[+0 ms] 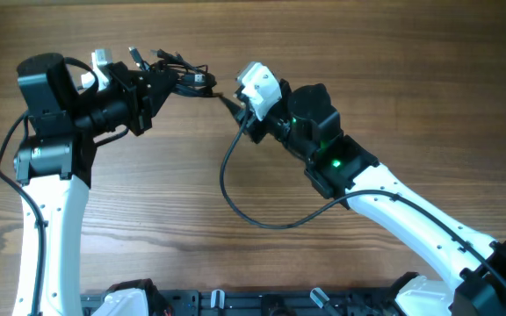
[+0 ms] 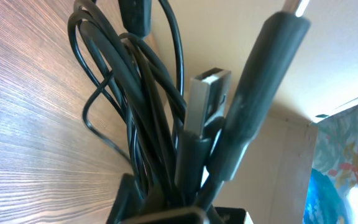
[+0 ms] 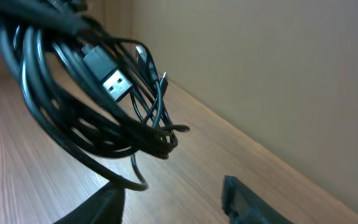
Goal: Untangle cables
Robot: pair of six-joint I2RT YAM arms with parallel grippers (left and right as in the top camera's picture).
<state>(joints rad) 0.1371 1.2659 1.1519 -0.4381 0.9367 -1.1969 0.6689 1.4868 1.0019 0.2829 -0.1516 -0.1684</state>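
The cables (image 1: 185,75) are a tangle of thin dark wires held above the table at the back. My left gripper (image 1: 163,81) is shut on the bundle. In the left wrist view the wires (image 2: 143,106) rise out of the jaws (image 2: 179,208), with a silvery USB plug (image 2: 205,93) and a thicker dark plug body (image 2: 260,93). My right gripper (image 1: 233,107) is just right of the tangle. In the right wrist view its jaws (image 3: 173,199) are open and empty. The bundle (image 3: 73,106) with the USB plug (image 3: 114,81) hangs up and left of them, a loose wire end dipping near the left finger.
A thick black robot cable (image 1: 235,197) loops from the right arm over the wooden table (image 1: 148,219). A beige wall (image 3: 278,74) runs behind the table's back edge. A dark rail (image 1: 235,303) lies along the front edge.
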